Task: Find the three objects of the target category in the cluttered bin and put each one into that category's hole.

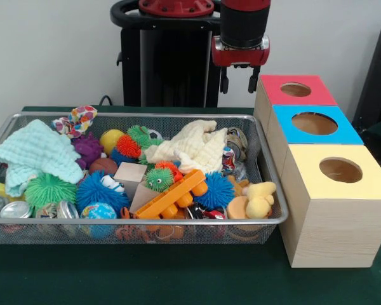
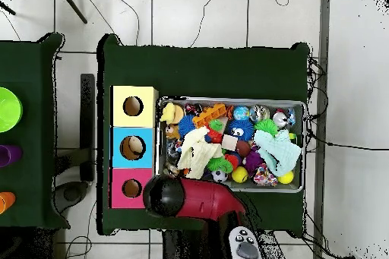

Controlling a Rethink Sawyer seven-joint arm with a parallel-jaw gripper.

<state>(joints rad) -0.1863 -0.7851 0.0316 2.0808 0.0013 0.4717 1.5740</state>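
Note:
My gripper (image 1: 239, 82) hangs open and empty above the wire bin's (image 1: 140, 221) far right corner, just left of the red-topped box (image 1: 273, 89). In the overhead view the arm's black head (image 2: 162, 195) hides it. Three wooden boxes with round holes stand in a row beside the bin: red, blue (image 1: 343, 130) and yellow (image 1: 368, 181). The bin is packed with several spiky rubber balls, such as a blue one (image 1: 95, 190) and a green one (image 1: 49, 189). It also holds a cream cloth (image 1: 193, 147), a mint cloth (image 1: 35, 152), wooden blocks (image 1: 130, 173), an orange plastic toy (image 1: 171, 197) and a yellow duck (image 1: 260, 197).
In the overhead view the boxes (image 2: 133, 147) line the bin's (image 2: 304, 146) left side on the dark green table (image 2: 205, 66). A second green table (image 2: 30, 134) at the left edge carries green, purple and orange items. A grey device (image 2: 243, 244) lies by the robot's base.

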